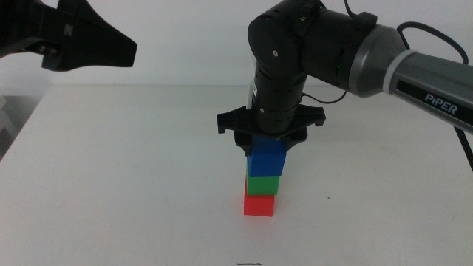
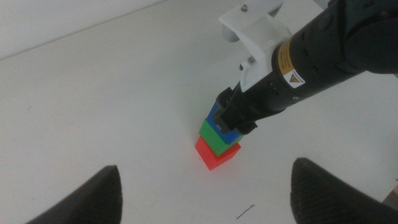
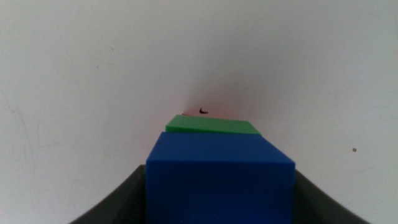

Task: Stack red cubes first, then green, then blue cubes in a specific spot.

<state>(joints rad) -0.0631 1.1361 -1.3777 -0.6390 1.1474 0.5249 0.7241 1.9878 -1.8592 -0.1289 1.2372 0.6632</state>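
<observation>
Blue cube (image 1: 267, 156), atop green (image 1: 264, 183) and red (image 1: 259, 204), is clasped by the vertical right end effector (image 1: 269, 137).

The right pincer (image 1: 269, 145) points straight down onto the blue cube (image 1: 267, 161), which tops the green cube (image 1: 264, 184) and red cube (image 1: 260, 205) on the white table (image 1: 133, 177).

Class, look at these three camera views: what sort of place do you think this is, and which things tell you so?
Probably a robotics lab test bench: a bare white table, a Piper-branded arm whose right gripper sits on the blue cube atop green cube and red cube, and a raised left gripper.
</observation>
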